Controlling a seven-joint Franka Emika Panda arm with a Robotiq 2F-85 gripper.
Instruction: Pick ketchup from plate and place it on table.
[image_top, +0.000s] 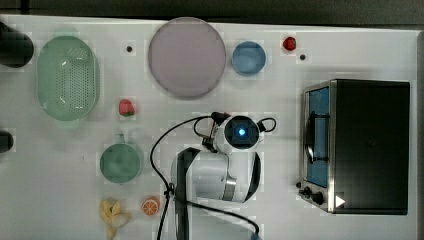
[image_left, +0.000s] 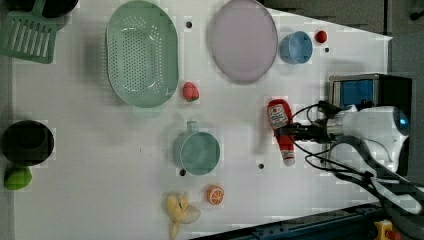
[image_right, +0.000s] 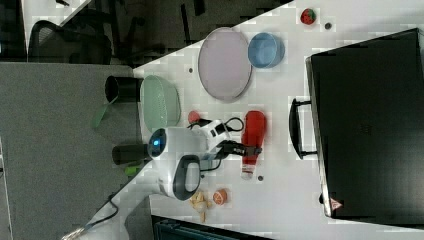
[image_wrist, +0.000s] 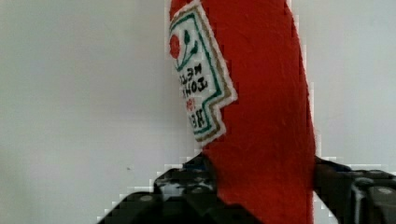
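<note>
While lying on table (image_left: 100, 150) | ketchup (image_left: 280, 120): slim, red, white-labelled

Three high views over one table (image_top: 60, 200) — wrist camera close-up.

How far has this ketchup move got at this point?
Done: the slim red ketchup bottle is off the bare mauve-grey round plate. In hand: the tool has its fingers on both sides of the bottle, low over the white table. Left: letting go clearly and pulling away.
</note>
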